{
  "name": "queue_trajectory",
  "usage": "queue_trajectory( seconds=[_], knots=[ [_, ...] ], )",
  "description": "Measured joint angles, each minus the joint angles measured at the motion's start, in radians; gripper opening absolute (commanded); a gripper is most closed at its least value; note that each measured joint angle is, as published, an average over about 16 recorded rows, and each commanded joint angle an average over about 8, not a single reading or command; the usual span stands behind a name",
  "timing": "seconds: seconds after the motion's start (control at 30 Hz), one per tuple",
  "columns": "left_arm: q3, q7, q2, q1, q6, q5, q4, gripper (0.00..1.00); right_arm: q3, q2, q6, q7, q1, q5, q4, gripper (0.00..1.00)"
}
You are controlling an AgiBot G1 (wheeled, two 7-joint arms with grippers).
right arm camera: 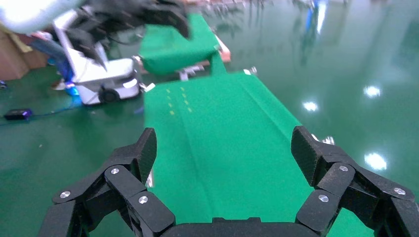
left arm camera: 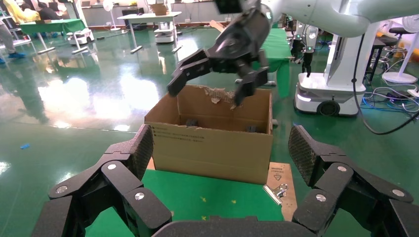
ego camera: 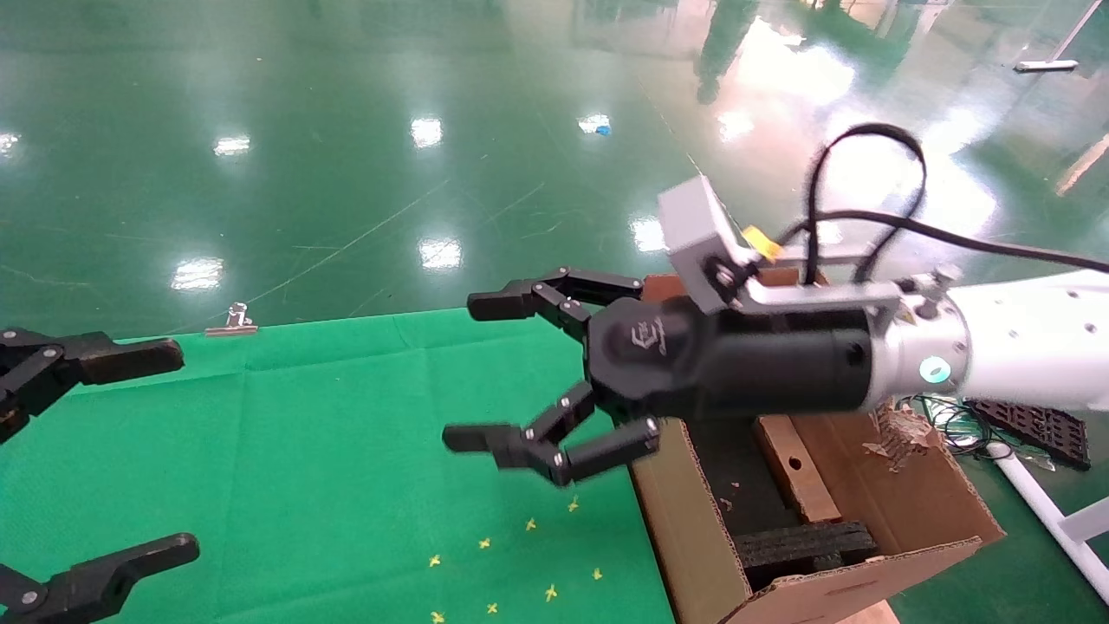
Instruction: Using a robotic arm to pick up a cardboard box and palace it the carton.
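Your right claw was up in the air w/ fingers spread wide and nothing between them, on the end of the robotic arm coming in from 3 o'clock in the head view. Fingertips pointed toward 9 o'clock, over the green counter, just past the near-left edge of the carton. The claw body hung over the carton's open top. In the left wrist view you could see the same claw above the carton, w/ one finger near the torn back flap.

The carton sat at the counter's right edge, approx 5 o'clock from the claw in the head view, flaps open, w/ a black foam insert lying across the inside and a brown slab leaning along its floor. Whether that slab was the cardboard box, you couldn't tell from these views; no small box showed anywhere else on the counter.

Your left claw was up in the air at 9 o'clock, fingers also spread, empty, over the cloth. Small yellow marks dotted the counter at 6 o'clock below the right claw. A metal clip pinned the cloth's far edge.
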Motion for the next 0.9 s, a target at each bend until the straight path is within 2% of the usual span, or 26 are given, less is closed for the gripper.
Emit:
queue_trajectory(
  seconds=[0.23,0.4,0.9],
  knots=[
    [0.000,0.000,0.000,0.000,0.000,0.000,0.000,1.00,0.128,0.012,-0.026,-0.068,-0.126,0.066,0.094,1.00],
    [0.000,0.000,0.000,0.000,0.000,0.000,0.000,1.00,0.177,0.017,-0.037,-0.093,-0.174,0.092,0.129,1.00],
    [0.000,0.000,0.000,0.000,-0.001,-0.001,0.000,1.00,0.174,0.017,-0.036,-0.092,-0.170,0.091,0.127,1.00]
  ],
)
